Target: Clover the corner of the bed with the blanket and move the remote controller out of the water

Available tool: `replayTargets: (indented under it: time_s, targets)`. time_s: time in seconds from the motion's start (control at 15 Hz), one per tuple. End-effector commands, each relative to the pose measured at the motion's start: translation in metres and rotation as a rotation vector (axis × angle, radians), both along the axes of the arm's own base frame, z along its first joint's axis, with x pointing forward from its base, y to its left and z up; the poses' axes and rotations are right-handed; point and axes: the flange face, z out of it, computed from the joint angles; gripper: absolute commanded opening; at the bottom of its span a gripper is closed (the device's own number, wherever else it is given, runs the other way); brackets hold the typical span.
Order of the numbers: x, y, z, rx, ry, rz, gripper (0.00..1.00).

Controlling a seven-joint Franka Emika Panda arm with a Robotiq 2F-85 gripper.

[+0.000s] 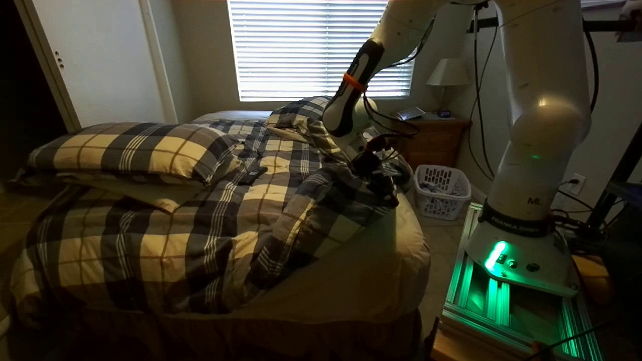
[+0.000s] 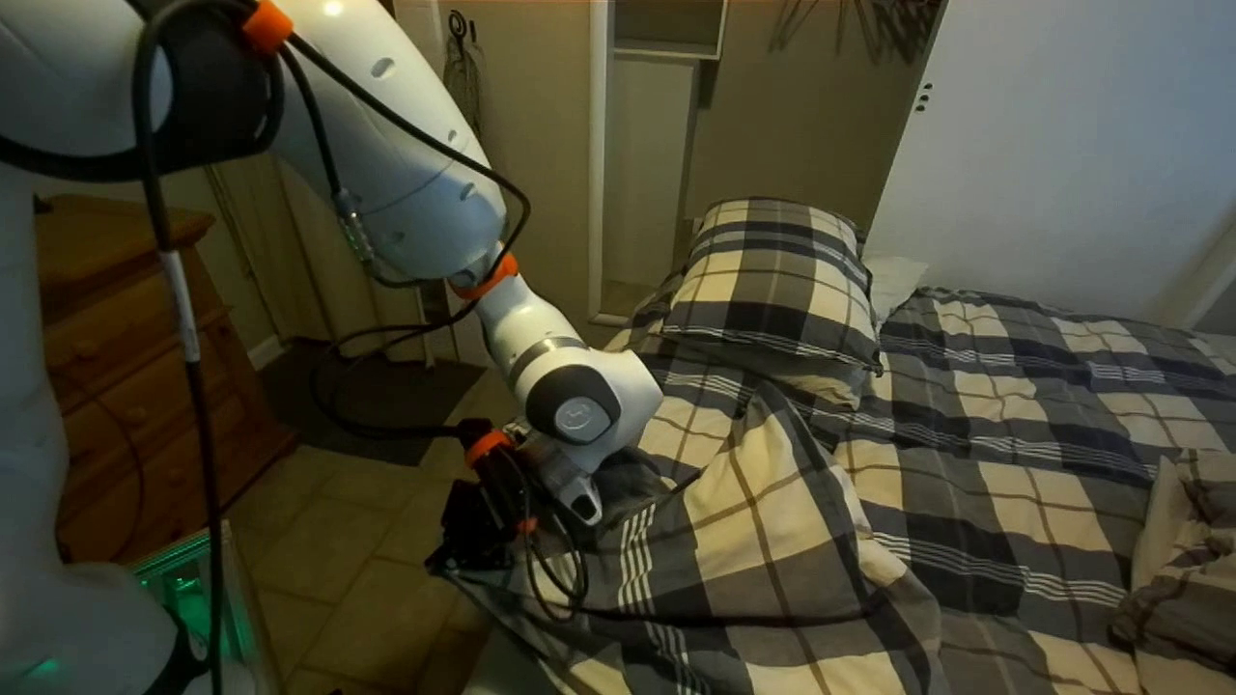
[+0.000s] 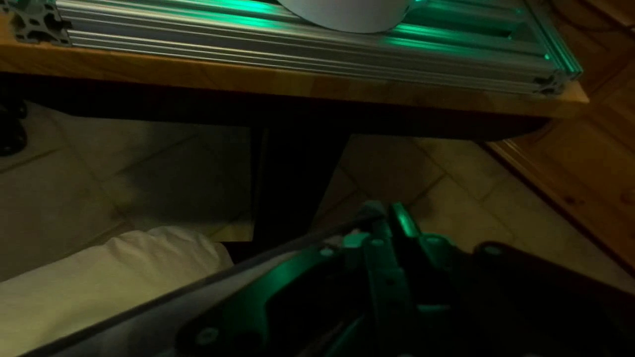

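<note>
The plaid blanket (image 1: 281, 200) covers most of the bed and also shows in an exterior view (image 2: 763, 541). My gripper (image 1: 388, 193) is shut on the blanket's edge, pulled out over the bed's side; the gripper also shows in an exterior view (image 2: 454, 555). In the wrist view the gripper's fingers (image 3: 389, 218) are close together, with the blanket's dark edge (image 3: 163, 302) running into the tips. The bed's beige corner (image 1: 401, 265) is bare below the blanket and shows in the wrist view (image 3: 124, 277). The black remote controller (image 1: 253, 175) lies on the blanket beside a pillow.
A plaid pillow (image 1: 135, 150) lies on the bed; it also shows in an exterior view (image 2: 772, 280). A white laundry basket (image 1: 441, 193) and a wooden nightstand (image 1: 431, 140) with a lamp stand past the bed. The robot's wooden-topped table (image 3: 297, 84) is beside the bed.
</note>
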Motion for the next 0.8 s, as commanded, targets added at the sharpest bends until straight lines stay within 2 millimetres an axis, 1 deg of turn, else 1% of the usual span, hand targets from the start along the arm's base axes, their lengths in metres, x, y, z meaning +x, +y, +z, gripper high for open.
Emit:
replayTargets:
  time_s: [0.0,0.2,0.27,0.4,0.47,0.53,0.67,0.73]
  targets:
    - [-0.009,0.028,0.056,-0.132,-0.032,0.054,0.4]
    - [-0.01,0.066,0.109,-0.213,-0.018,0.106,0.62]
    - [-0.012,0.078,0.131,-0.27,-0.005,0.106,0.68]
    - [-0.017,0.094,0.179,-0.386,0.016,0.084,0.82]
    - [-0.016,0.092,0.194,-0.437,0.03,0.072,0.88]
    - [-0.014,0.092,0.21,-0.494,0.038,0.068,0.97]
    - [-0.007,0.082,0.231,-0.605,0.029,0.069,1.0]
    - [0.001,0.073,0.235,-0.659,0.009,0.073,1.0]
